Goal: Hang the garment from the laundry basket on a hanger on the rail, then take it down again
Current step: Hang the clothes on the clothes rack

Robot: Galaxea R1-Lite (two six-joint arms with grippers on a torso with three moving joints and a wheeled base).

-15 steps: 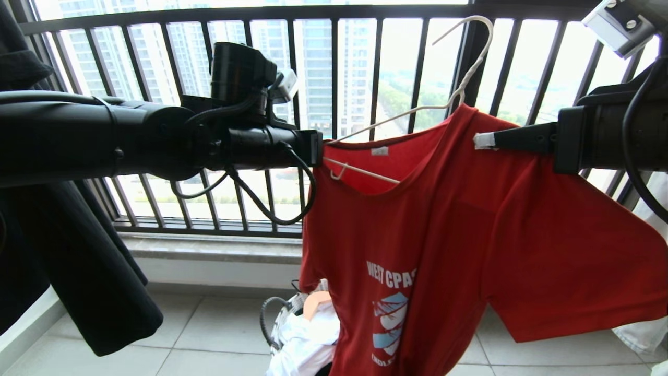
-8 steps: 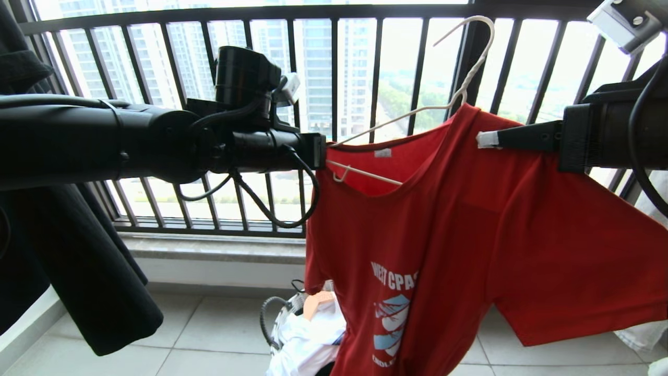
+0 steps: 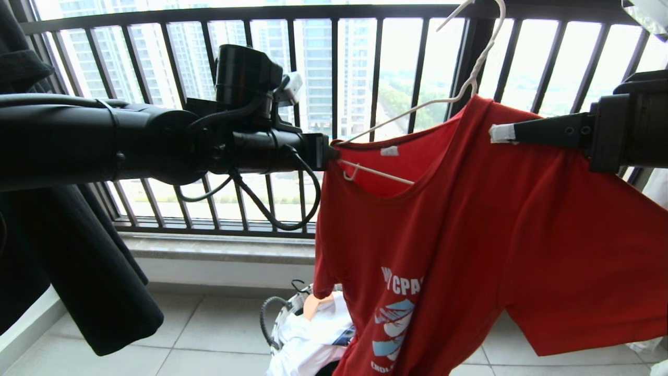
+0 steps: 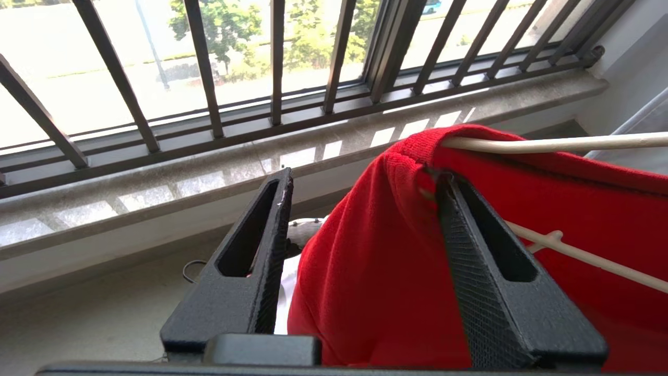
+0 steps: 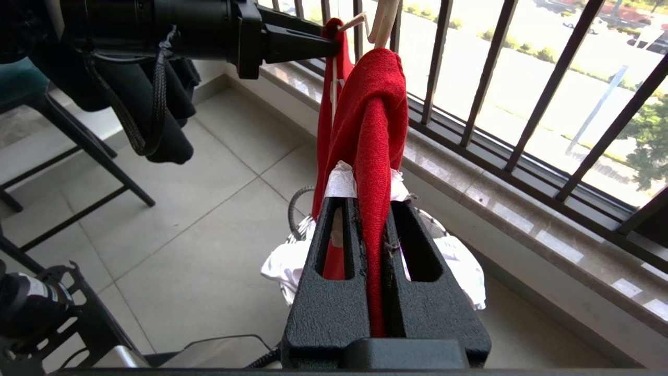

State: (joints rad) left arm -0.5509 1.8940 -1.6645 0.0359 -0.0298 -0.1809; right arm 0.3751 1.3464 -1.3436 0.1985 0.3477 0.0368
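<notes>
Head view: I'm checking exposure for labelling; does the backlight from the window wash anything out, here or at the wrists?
Head view: sky blown white behind the railing, left arm near-silhouette, red T-shirt readable. Left wrist view: street overexposed. Right wrist view: evenly lit, shirt fold sharp.

The head view looks forward and slightly down from behind both arms toward the barred window, with the floor low in frame. The left wrist view sits close behind its open fingers, facing the sill. The right wrist view looks along its closed fingers toward the left arm. All three share the red garment, the hanger and the window bars.
</notes>
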